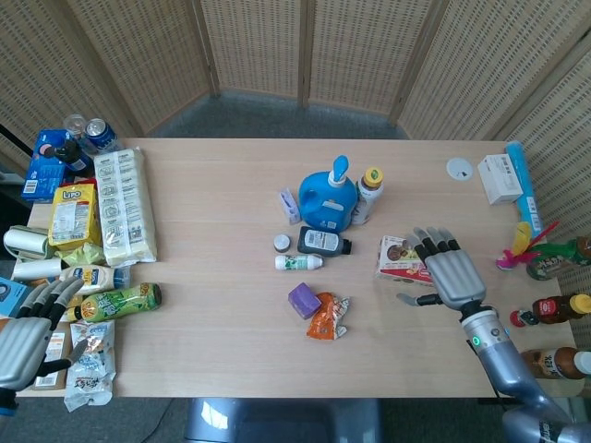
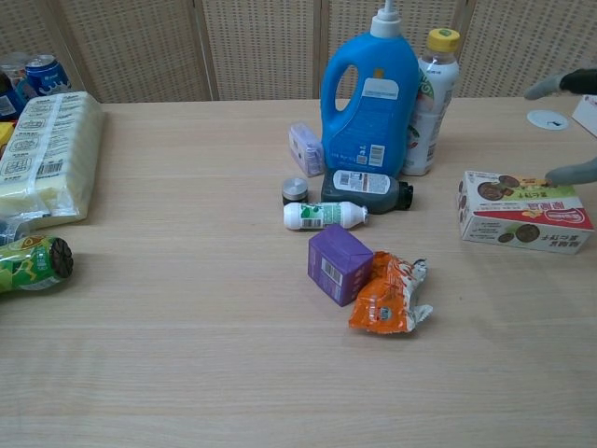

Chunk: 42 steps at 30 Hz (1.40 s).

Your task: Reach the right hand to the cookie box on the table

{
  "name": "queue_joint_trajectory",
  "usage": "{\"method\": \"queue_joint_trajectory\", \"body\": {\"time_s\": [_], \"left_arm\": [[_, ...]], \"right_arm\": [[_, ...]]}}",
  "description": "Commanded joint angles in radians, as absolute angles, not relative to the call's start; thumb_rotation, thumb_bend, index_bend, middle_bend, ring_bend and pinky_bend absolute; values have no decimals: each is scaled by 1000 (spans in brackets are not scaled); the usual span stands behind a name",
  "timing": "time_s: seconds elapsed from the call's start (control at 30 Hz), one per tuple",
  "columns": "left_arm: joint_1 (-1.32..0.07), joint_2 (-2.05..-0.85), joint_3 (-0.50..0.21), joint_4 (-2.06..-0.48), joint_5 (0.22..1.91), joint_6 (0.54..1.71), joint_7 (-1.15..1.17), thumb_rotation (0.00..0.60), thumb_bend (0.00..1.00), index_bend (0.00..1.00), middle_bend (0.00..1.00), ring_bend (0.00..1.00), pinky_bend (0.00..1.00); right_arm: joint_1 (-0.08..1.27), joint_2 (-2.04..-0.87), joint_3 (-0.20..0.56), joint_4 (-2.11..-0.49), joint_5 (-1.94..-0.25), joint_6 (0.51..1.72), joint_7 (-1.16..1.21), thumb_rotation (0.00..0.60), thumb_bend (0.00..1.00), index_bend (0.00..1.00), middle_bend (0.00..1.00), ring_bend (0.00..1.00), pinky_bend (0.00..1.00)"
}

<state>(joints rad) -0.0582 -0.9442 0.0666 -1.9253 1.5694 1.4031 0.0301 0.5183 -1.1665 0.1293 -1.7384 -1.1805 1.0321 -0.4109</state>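
The cookie box [image 1: 398, 258] [image 2: 522, 211] lies flat on the table, white and red with cookie pictures on top. My right hand [image 1: 447, 272] hovers over the box's right half, palm down, fingers spread, holding nothing. In the chest view only its fingertips [image 2: 571, 173] show at the right edge, just above the box. My left hand [image 1: 26, 334] hovers open at the table's front left corner, beside snack packets.
Left of the box stand a blue detergent jug [image 1: 326, 197], a yellow-capped bottle [image 1: 367, 195], a dark bottle [image 1: 323, 242], a white bottle [image 1: 298, 262], a purple box [image 1: 304, 300] and an orange packet [image 1: 328, 317]. Bottles [image 1: 554, 306] crowd the right edge. Snacks [image 1: 125, 203] fill the left side.
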Motion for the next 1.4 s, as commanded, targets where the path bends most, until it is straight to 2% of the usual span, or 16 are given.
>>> {"method": "queue_joint_trajectory", "body": {"time_s": [0.03,0.4,0.8,0.97,1.2,1.4], "left_arm": [[-62,-946,64,-1924,1560,1396,33,600,376,0,0,0,0],[-97,-965,44,-1931,1515,1344,63,600,376,0,0,0,0],[-116,-970,36,-1935,1480,1318,83,600,374,0,0,0,0],[-118,-970,36,-1936,1475,1316,84,600,374,0,0,0,0],[-122,-978,37,-1937,1476,1314,87,600,375,0,0,0,0],[-124,-982,39,-1935,1480,1316,87,600,376,0,0,0,0]], "right_arm": [[578,-1233,147,-1646,-1112,955,-431,318,115,0,0,0,0],[669,-1399,143,-1366,-971,794,-409,317,74,0,0,0,0],[694,-1509,136,-1154,-891,726,-365,318,75,0,0,0,0],[695,-1524,133,-1123,-879,718,-360,315,75,0,0,0,0],[683,-1499,124,-1162,-874,749,-375,314,75,0,0,0,0],[680,-1496,117,-1177,-856,760,-395,281,76,0,0,0,0]]}}
